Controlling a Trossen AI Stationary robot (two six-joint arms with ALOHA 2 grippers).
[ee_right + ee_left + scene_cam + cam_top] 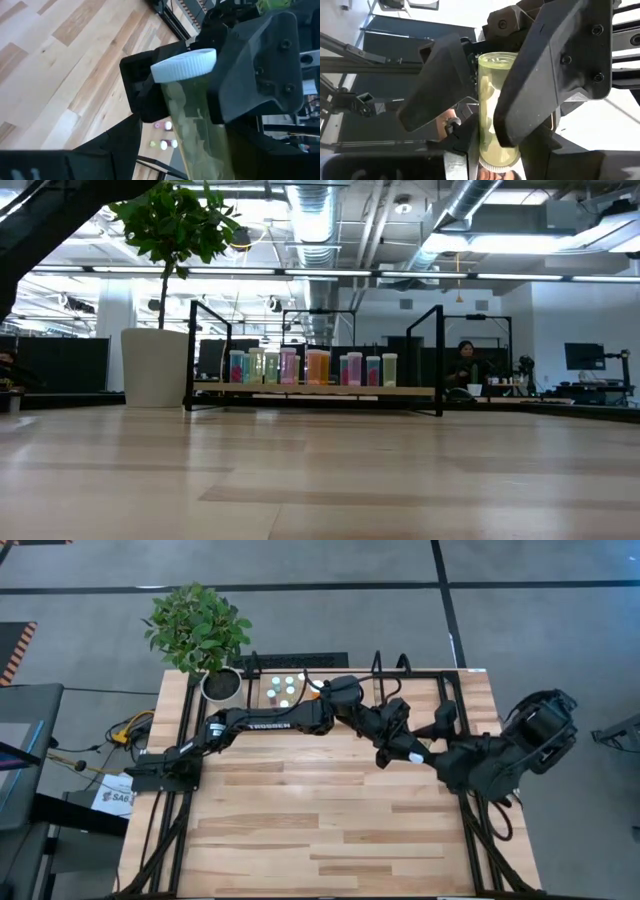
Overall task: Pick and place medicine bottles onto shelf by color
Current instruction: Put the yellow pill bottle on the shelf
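- A light-wood plank table [330,830] has a black tube frame on top.
- A leafy green potted plant [200,628] in a round white pot [221,686] stands at the table's far left corner.
- Grey floor [540,630] surrounds the table, crossed by dark lines.
- A person [464,367] sits in the room beyond the table.
- Ceiling ducts [320,225] and strip lights run overhead.
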